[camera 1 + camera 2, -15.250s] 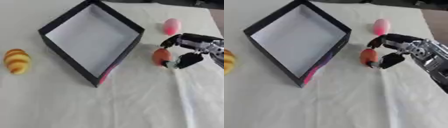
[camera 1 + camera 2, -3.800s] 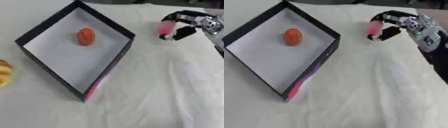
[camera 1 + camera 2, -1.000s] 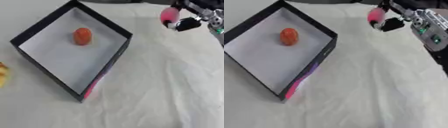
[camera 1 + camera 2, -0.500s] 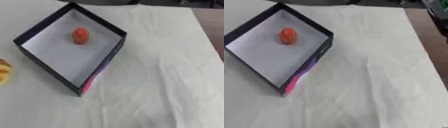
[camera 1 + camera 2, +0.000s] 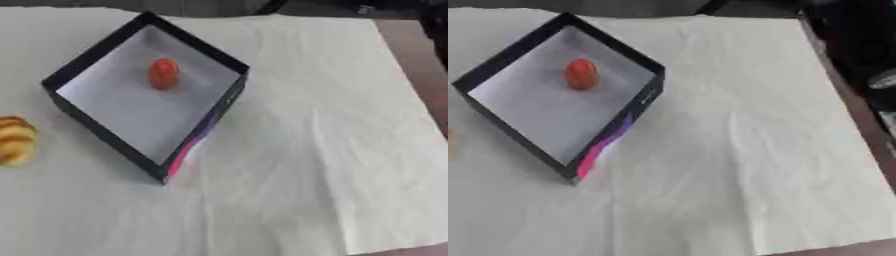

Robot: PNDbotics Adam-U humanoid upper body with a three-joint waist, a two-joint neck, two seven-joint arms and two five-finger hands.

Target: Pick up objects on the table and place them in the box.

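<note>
Gone from the upper right since earlier are the right hand and its pink object; neither hand shows, so their states cannot be told. Box (image 5: 68, 107) sits upper left holding an orange object (image 5: 163, 73), a bun (image 5: 15, 146) at the left edge. White cloth (image 5: 315, 130) lies bare across the right and lower frame.

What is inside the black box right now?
One orange-red rounded object lies on the white floor of the box, toward its far corner. Nothing else shows inside; the near walls hide a thin strip of floor.
</note>
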